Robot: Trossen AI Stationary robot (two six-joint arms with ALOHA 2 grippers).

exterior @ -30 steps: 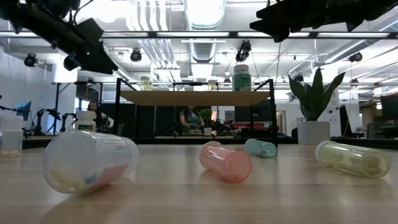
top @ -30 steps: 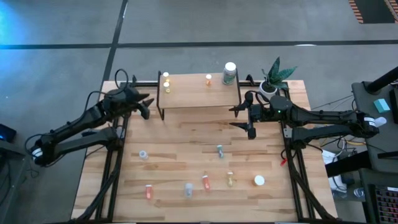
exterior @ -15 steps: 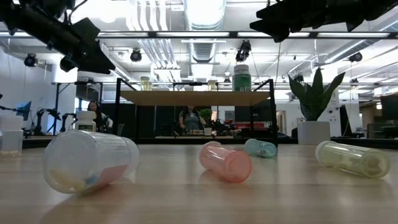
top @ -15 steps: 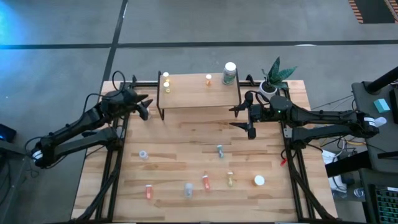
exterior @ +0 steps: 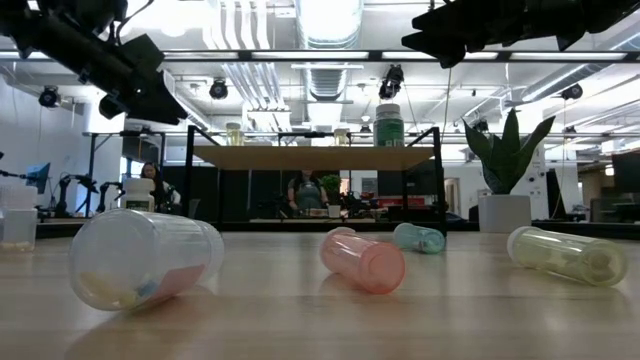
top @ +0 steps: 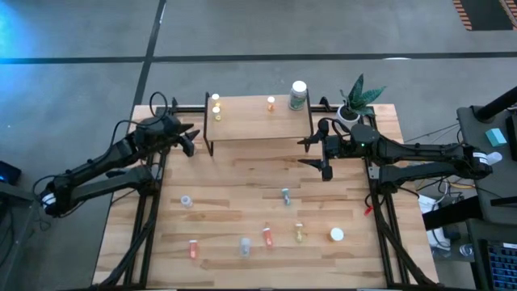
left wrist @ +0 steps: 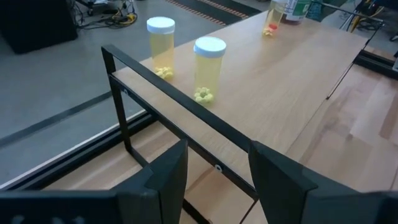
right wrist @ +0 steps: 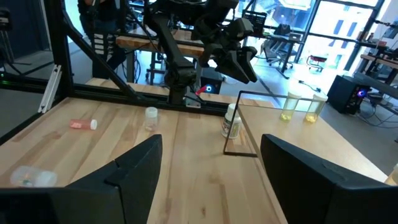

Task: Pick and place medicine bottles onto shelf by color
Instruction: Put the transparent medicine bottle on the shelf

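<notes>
Down at the front edge of the table [top: 242,275], the loose medicine bottles lie scattered in a rough row: an orange one [top: 193,249] at the left, a clear one [top: 244,246], a salmon-orange one [top: 267,236] and a yellow one [top: 299,233], all on their sides with long axes running roughly front to back, then a white-capped one [top: 337,234] seen cap-up at the right. From table height the clear bottle [exterior: 145,256] shows a pinkish label and pale pills inside, but no writing can be read.

A little farther back, a small clear bottle [top: 187,200] sits at the left and a bluish one [top: 286,196] lies near the middle, its axis tilted slightly off front-to-back.

Next, the arms. The left gripper [top: 191,139] hovers just off the shelf's left end, fingers parted and empty. The right gripper [top: 311,151] hangs by the shelf's right front leg, jaws spread wide, nothing between them.

Farthest back, the shelf [top: 254,121]: two yellow bottles [left wrist: 209,69] stand upright with white caps at its left end, a small yellow bottle [top: 271,103] with orange pills inside stands mid-rear, and a larger white-capped bottle [top: 299,94] with a green label stands at the right rear corner. Beside it is a potted plant [top: 355,101].
</notes>
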